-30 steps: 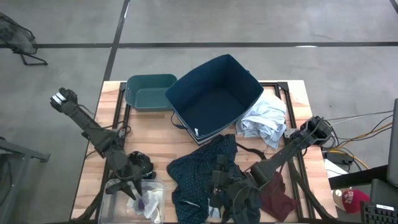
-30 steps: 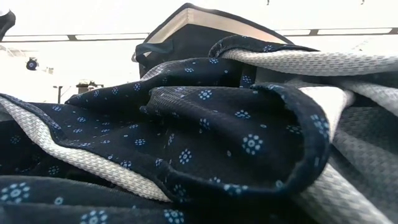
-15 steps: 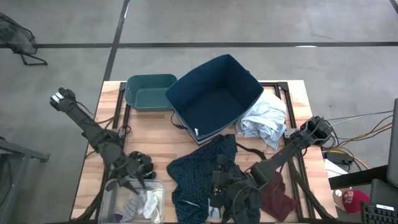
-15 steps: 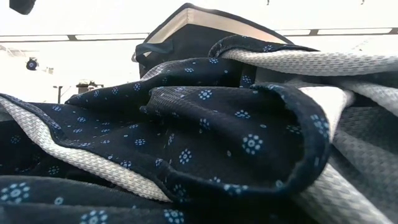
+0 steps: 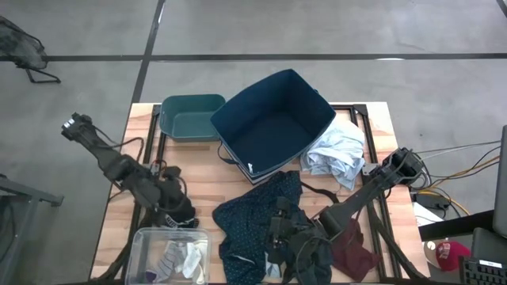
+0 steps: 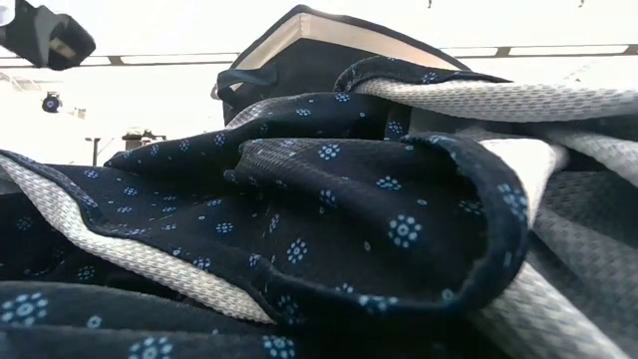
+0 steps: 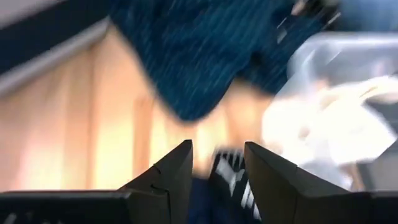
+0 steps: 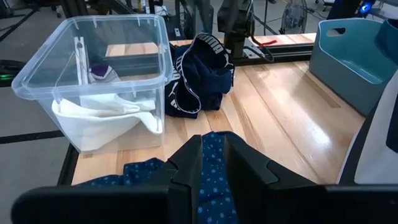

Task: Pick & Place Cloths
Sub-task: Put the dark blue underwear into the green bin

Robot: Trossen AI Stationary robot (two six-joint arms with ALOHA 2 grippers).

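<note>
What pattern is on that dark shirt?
Small light-blue flowers on the navy shirt, clearest in the low view.

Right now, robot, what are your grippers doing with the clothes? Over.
Left gripper open, empty, over dark garment beside clear bin. Right gripper down on flowered navy shirt, grip unclear. White cloth in bin. Nothing blocking.

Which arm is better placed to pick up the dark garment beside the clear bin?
Left. The left gripper sits open right over the dark garment next to the clear bin, while the right gripper rests across the table on the navy flowered shirt.
</note>
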